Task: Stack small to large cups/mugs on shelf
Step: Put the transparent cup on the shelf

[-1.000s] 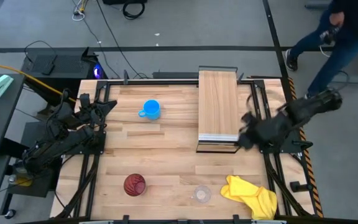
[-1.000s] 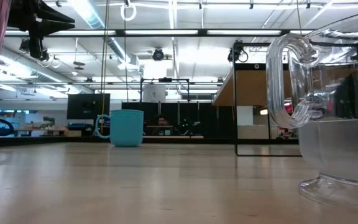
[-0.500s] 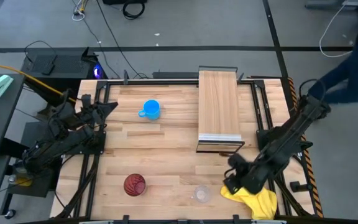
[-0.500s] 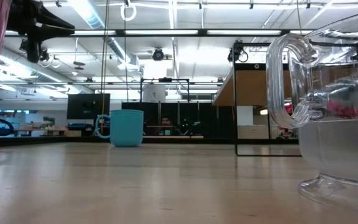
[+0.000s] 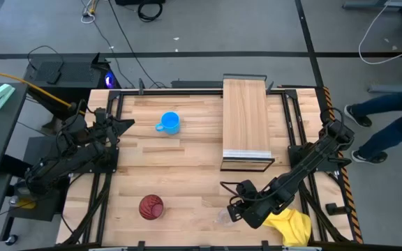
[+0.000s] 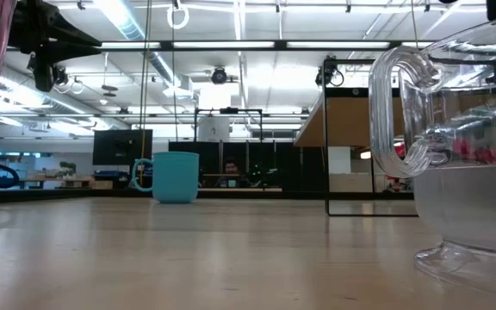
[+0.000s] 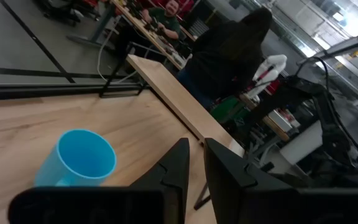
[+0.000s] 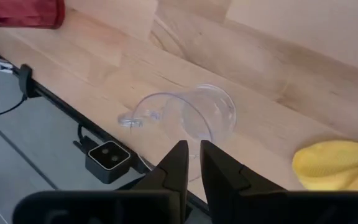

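Clear, handled plastic cup point(image 8: 188, 115) on slatted wood — right gripper point(image 8: 190, 163) just above, dark fingers point(image 8: 173, 165) nearly closed.

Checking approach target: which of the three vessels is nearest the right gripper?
The clear cup, right beside the right gripper at the table's near edge. The red tumbler and blue mug stand farther off.
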